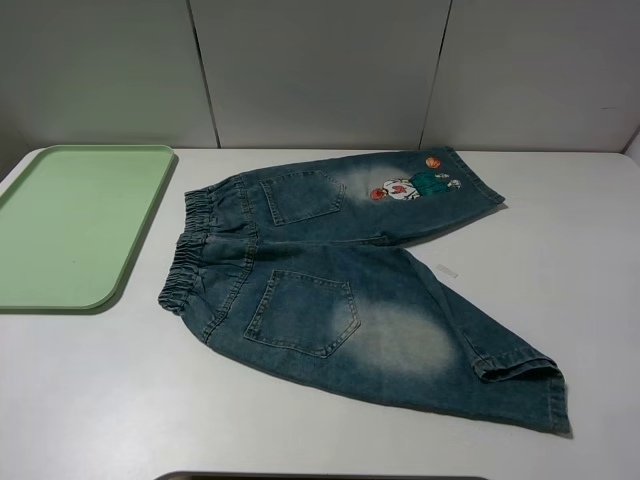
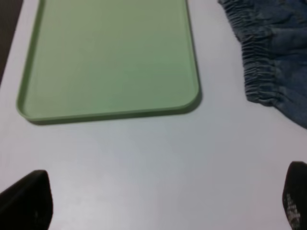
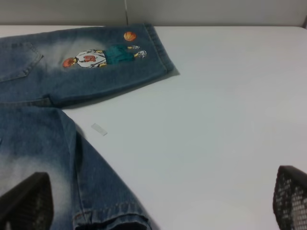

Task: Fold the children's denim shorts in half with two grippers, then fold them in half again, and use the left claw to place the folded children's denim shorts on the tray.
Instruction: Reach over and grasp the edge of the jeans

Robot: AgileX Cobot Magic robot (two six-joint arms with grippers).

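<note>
STEP: fold 1 not begun – small faded-blue denim shorts (image 1: 340,290) lie flat, unfolded, on white table (image 1: 570,250), beside empty pale green plastic tray (image 1: 80,220) | JAWS: left gripper (image 2: 160,206), right gripper (image 3: 158,201) spread wide, holding nothing | NEXT: probably both descend and pinch 2 edges.

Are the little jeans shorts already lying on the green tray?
No, the denim shorts lie spread on the white table beside the tray.
</note>
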